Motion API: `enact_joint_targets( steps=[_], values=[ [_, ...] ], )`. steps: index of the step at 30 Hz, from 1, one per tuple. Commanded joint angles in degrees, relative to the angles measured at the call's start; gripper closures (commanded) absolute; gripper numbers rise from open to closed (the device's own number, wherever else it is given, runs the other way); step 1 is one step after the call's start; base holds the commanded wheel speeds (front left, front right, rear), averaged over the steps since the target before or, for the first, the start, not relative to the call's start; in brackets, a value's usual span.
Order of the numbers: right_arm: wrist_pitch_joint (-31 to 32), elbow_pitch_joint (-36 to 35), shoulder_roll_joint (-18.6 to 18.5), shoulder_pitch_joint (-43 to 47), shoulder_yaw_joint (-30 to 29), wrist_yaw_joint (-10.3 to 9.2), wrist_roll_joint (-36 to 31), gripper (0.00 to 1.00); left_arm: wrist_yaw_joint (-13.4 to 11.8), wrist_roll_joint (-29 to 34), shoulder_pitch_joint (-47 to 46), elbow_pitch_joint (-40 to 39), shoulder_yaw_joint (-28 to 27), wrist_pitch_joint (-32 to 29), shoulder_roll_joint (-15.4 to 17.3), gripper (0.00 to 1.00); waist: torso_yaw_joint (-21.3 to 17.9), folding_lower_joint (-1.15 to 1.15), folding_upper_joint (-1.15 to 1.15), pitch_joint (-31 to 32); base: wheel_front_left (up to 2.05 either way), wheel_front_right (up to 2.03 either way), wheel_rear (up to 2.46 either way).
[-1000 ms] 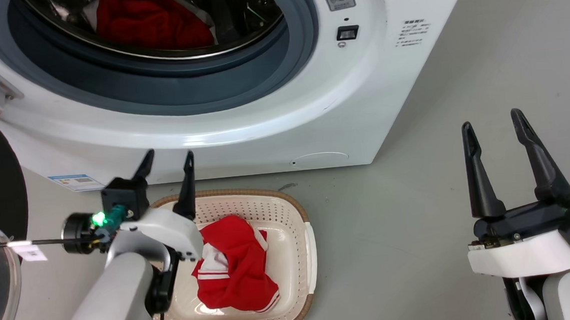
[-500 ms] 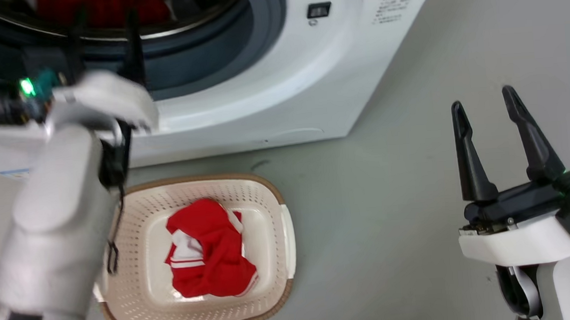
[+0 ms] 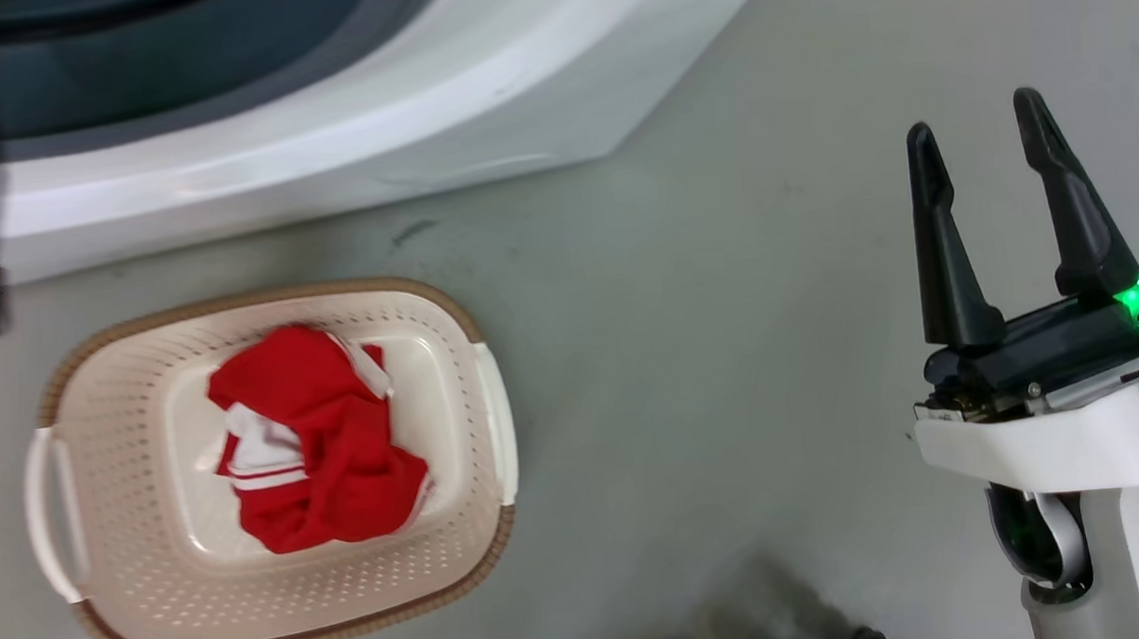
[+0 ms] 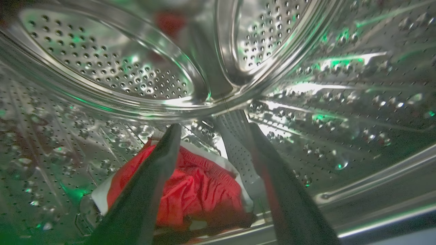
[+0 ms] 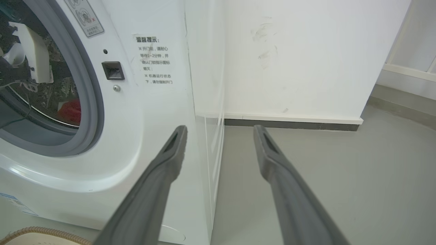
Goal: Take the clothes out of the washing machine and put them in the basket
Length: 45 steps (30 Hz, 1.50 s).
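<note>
**Half the wash is out: the striped garment (image 3: 317, 437) lies in the basket (image 3: 249, 608), the plainer red garment (image 4: 201, 190) waits in the washing machine (image 3: 318, 167).**

Inside the steel drum (image 4: 109, 68), the left gripper (image 4: 214, 126) points at that garment with fingers spread wide, gripping nothing; whether a finger brushes the cloth cannot be told. The right gripper (image 3: 976, 114) hangs open and empty above the floor (image 3: 712, 350).

bright even room light, faint shadow on the floor (image 3: 733, 368), green glare in the dim drum (image 4: 340, 85), head view blurred
</note>
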<state>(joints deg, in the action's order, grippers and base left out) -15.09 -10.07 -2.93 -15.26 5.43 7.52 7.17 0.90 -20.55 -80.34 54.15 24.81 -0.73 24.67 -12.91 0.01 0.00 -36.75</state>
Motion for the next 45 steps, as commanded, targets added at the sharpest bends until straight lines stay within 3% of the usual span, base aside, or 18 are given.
enact_joint_targets(
  steps=[1,12,19,37,38,39,40,45],
  values=[
    [-0.11,-0.69,0.10,-1.39,0.30,-0.06,0.66,0.00,1.19,0.70,-3.77,2.06,0.67,-2.99,1.09,0.00,-2.62,-0.01,0.00,-3.60,0.00,0.00,0.00],
    [-0.11,-2.24,0.11,-3.91,0.27,-0.06,3.53,0.00,4.75,3.58,-17.94,10.55,5.13,-20.43,4.66,0.00,-4.95,-0.01,0.00,-10.02,0.00,0.00,0.00],
    [-0.11,-2.95,0.11,-4.30,-0.13,-0.06,5.10,0.00,3.48,6.42,-22.89,12.96,8.01,-29.52,6.73,0.00,-6.33,-0.01,0.00,-12.77,0.00,0.00,0.00],
    [-0.11,-3.27,0.11,-5.04,-1.11,-0.06,6.12,0.00,-0.14,6.33,-19.83,9.00,10.10,-36.65,8.52,0.00,-6.62,-0.01,0.00,-15.30,0.00,0.00,0.00],
    [-0.11,-3.19,0.10,-5.03,-1.14,-0.06,6.10,0.00,-0.14,6.21,-19.56,8.49,10.08,-36.82,8.62,0.26,-6.60,-0.01,0.00,-15.31,0.00,0.00,0.00],
    [-0.11,-3.13,0.10,-5.02,-1.19,-0.06,6.05,0.00,-0.18,6.21,-19.24,7.87,10.16,-36.93,8.69,0.84,-6.57,-0.01,0.00,-15.29,0.00,0.00,0.00],
    [-0.11,-3.11,0.10,-5.00,-1.21,-0.06,6.01,0.00,-0.18,6.09,-19.06,7.22,10.22,-37.10,8.78,1.00,-6.53,-0.01,0.00,-15.28,0.00,0.00,0.00],
    [-0.11,-2.72,0.10,-4.94,-1.14,-0.06,5.68,0.00,-0.62,5.76,-17.92,3.33,10.47,-36.12,9.84,1.00,-6.41,-0.01,0.00,-14.75,0.00,0.00,0.00]
  ],
)
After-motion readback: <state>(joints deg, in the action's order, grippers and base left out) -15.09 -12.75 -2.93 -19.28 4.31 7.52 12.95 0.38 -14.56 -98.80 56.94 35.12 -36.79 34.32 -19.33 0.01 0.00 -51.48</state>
